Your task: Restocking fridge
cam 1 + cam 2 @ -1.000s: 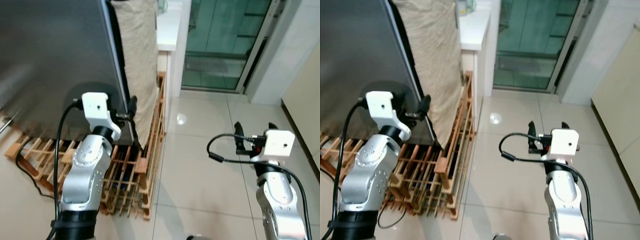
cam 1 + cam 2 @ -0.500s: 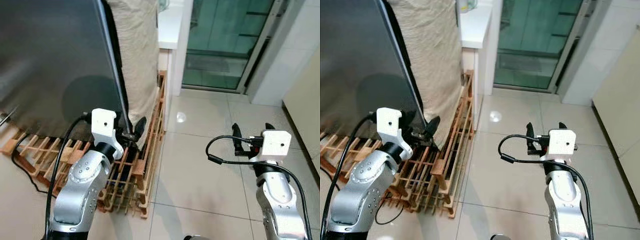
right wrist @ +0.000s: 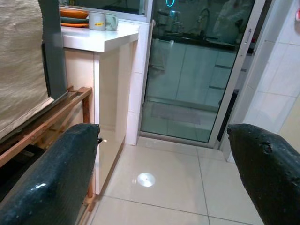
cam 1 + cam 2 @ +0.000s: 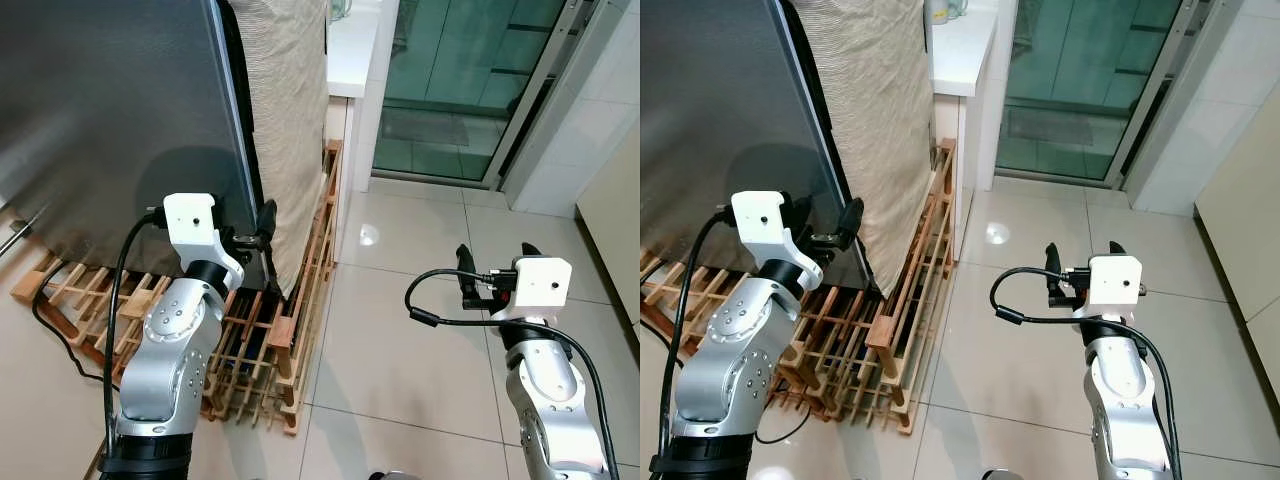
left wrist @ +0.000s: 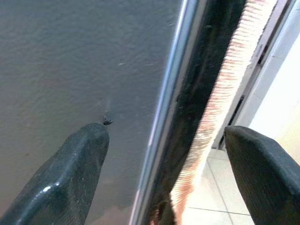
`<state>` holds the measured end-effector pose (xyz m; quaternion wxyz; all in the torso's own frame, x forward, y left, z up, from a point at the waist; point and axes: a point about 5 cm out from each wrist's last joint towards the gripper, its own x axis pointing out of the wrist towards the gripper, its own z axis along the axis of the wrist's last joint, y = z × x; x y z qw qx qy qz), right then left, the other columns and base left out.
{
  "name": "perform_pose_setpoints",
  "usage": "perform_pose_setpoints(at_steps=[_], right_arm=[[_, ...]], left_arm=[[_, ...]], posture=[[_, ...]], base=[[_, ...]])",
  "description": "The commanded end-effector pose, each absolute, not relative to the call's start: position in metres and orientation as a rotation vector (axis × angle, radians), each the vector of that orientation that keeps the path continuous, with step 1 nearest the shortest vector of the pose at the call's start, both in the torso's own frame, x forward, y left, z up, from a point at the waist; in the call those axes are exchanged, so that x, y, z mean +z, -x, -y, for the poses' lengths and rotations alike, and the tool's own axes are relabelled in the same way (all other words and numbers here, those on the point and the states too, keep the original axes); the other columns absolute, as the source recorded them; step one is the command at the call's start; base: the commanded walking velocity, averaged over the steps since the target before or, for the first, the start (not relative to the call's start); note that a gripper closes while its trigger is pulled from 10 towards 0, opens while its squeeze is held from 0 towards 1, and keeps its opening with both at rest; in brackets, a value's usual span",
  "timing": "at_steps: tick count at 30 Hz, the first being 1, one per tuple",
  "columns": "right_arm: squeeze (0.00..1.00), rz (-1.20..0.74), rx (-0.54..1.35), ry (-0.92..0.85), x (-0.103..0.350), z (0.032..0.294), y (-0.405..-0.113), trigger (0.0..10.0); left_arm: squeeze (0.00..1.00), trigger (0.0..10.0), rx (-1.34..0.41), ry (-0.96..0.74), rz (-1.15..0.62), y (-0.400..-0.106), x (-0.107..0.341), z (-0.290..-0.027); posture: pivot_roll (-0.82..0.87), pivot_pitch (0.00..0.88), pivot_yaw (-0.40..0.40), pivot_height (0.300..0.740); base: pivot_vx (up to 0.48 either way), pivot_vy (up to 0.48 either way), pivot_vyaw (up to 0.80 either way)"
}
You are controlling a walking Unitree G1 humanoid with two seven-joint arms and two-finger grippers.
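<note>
Pale kitchen tiles run toward a glass sliding door (image 4: pixel 470 80) as the robot stands beside the fridge (image 4: pixel 110 110), whose dark steel door sits shut above a wooden slatted rack (image 4: pixel 290 290). The left hand (image 4: pixel 262 222) has risen again from its dip toward the rack half a second ago, and now has its fingers spread wide on either side of the door's right edge, one fingertip (image 5: pixel 79 159) against the steel face. That suggests a renewed try at prying the door open, the first step of restocking. The right hand (image 4: pixel 492 262) still hovers over the floor, fingers wide apart and empty. No groceries are yet in play.
</note>
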<state>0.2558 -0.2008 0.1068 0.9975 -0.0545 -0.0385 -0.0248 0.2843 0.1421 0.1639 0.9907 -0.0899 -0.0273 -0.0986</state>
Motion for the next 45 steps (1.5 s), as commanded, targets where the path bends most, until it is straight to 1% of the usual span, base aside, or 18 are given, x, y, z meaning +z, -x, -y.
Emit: perform_pose_setpoints(at_steps=[1,8,10,19,24,26,28,32,37,41,43,44,45], right_arm=[[0.00,0.078,-0.057,0.118,0.106,0.205,-0.255,10.0],[0.00,0.072,-0.056,0.123,0.104,0.206,-0.255,10.0],[0.00,0.073,-0.057,0.127,0.104,0.207,-0.256,10.0],[0.00,0.068,-0.065,0.134,0.101,0.209,-0.255,10.0],[0.00,0.069,-0.065,0.137,0.101,0.209,-0.256,10.0],[0.00,0.071,-0.066,0.138,0.102,0.209,-0.256,10.0],[0.00,0.074,-0.067,0.138,0.102,0.209,-0.257,10.0],[0.00,0.075,-0.066,0.139,0.102,0.209,-0.257,10.0],[0.00,0.078,-0.068,0.137,0.103,0.209,-0.258,10.0],[0.00,0.077,-0.064,0.132,0.102,0.206,-0.262,10.0],[0.00,0.077,-0.064,0.131,0.101,0.206,-0.263,10.0],[0.00,0.084,-0.064,0.129,0.104,0.206,-0.267,10.0],[0.00,0.088,-0.066,0.128,0.105,0.206,-0.269,10.0]], left_arm=[[0.00,10.0,-0.227,0.171,0.062,-0.279,0.168,-0.141],[0.00,10.0,-0.234,0.162,0.057,-0.282,0.166,-0.139],[0.00,10.0,-0.266,0.177,0.057,-0.282,0.168,-0.132],[0.00,10.0,-0.300,0.198,0.043,-0.284,0.169,-0.126],[0.00,10.0,-0.265,0.199,0.046,-0.289,0.169,-0.125],[0.00,10.0,-0.222,0.196,0.061,-0.292,0.171,-0.128],[0.00,10.0,-0.192,0.203,0.079,-0.300,0.177,-0.130],[0.00,10.0,-0.212,0.224,0.090,-0.303,0.181,-0.125],[0.00,10.0,-0.240,0.254,0.086,-0.309,0.184,-0.115],[0.00,10.0,-0.279,0.220,0.036,-0.331,0.180,-0.096],[0.00,10.0,-0.283,0.218,0.022,-0.336,0.178,-0.093],[0.00,10.0,-0.315,0.249,-0.030,-0.349,0.171,-0.081],[0.00,10.0,-0.335,0.261,-0.046,-0.352,0.169,-0.075]], posture=[[-0.06,0.000,0.023,0.740],[-0.06,0.000,0.023,0.740],[-0.07,0.000,0.030,0.740],[-0.07,0.000,0.031,0.740],[-0.07,0.000,0.035,0.740],[-0.08,0.000,0.035,0.740],[-0.08,0.000,0.034,0.740],[-0.08,0.000,0.035,0.740],[-0.07,0.000,0.032,0.740],[-0.07,0.000,0.019,0.740],[-0.07,0.000,0.018,0.740],[-0.08,0.000,0.025,0.740],[-0.08,0.000,0.025,0.740]], base=[[0.000,0.000,0.00],[0.000,0.000,0.00],[0.000,0.000,0.00],[0.000,0.000,0.00],[0.000,0.000,0.00],[0.000,0.000,0.00],[0.000,0.000,0.00],[0.000,0.000,0.00],[0.000,0.000,0.00],[0.000,0.000,0.00],[0.000,0.000,0.00],[0.000,0.000,0.00],[0.000,0.000,0.00]])
